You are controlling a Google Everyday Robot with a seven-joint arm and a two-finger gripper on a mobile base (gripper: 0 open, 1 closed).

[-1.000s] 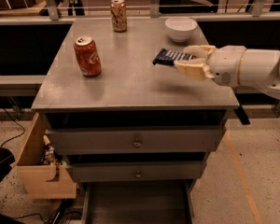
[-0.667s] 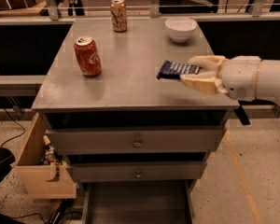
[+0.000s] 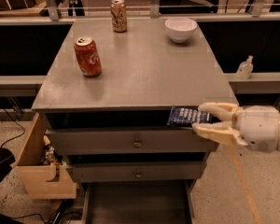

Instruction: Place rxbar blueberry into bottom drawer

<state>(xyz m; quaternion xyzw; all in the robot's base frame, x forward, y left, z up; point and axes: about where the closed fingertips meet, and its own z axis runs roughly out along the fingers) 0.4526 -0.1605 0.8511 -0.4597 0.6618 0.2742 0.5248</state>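
My gripper [image 3: 201,119] comes in from the right, in front of the cabinet's top edge at the right corner. It is shut on the rxbar blueberry [image 3: 183,116], a flat dark-blue wrapper with white lettering, held roughly level and sticking out to the left of the fingers [image 3: 217,108]. The bar hangs in front of the top drawer's upper edge, above floor level. The bottom drawer [image 3: 135,204] is pulled open at the foot of the cabinet, below and left of the gripper; its dark tray interior shows nothing inside.
On the cabinet top [image 3: 140,73] stand a red soda can [image 3: 87,56], a tan can [image 3: 118,15] at the back and a white bowl [image 3: 180,29]. Two upper drawers with knobs [image 3: 136,143] are closed. A wooden box [image 3: 39,164] hangs at the left. A small bottle [image 3: 244,68] stands on the right ledge.
The gripper has carried the bar from above the tabletop's right side forward and down, past the front edge, to the level of the top drawer.
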